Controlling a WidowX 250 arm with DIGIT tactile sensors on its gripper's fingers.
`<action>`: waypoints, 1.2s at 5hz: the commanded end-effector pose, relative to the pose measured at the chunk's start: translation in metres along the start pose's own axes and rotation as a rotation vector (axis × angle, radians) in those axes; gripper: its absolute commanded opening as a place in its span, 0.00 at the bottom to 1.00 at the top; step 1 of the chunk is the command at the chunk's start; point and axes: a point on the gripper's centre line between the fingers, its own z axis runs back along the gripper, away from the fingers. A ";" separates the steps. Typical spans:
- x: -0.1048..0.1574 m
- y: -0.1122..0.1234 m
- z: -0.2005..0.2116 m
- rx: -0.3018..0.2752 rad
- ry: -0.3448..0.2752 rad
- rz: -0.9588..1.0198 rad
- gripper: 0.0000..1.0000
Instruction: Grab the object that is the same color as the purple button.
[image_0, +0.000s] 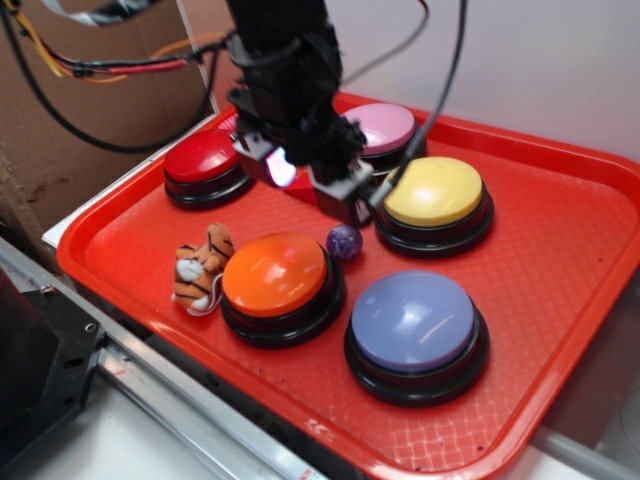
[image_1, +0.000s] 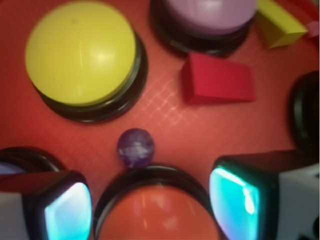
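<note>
The small dark-purple marbled ball (image_0: 344, 241) lies on the red tray (image_0: 560, 230) between the orange, yellow and purple buttons. The purple button (image_0: 415, 322) is a big lavender dome on a black base at the tray's front right. My gripper (image_0: 313, 183) hovers open above the tray, just behind and left of the ball, holding nothing. In the wrist view the ball (image_1: 135, 147) rests against the orange button's rim, ahead of my open gripper (image_1: 151, 202). Its lit fingers (image_1: 67, 212) straddle the orange dome. Only a sliver of the purple button (image_1: 9, 167) shows at the left edge.
Orange button (image_0: 277, 278), yellow button (image_0: 435, 195), pink button (image_0: 385, 127) and red button (image_0: 203, 162) crowd the tray. A striped tiger toy (image_0: 200, 268) lies left of the orange button. A red wedge (image_1: 217, 80) and a yellow block (image_1: 280, 25) sit near the pink button.
</note>
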 end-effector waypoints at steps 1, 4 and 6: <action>0.016 0.000 -0.022 0.045 -0.031 0.019 1.00; 0.016 -0.002 -0.042 0.036 -0.005 -0.005 1.00; 0.014 -0.001 -0.036 0.036 0.005 0.033 0.00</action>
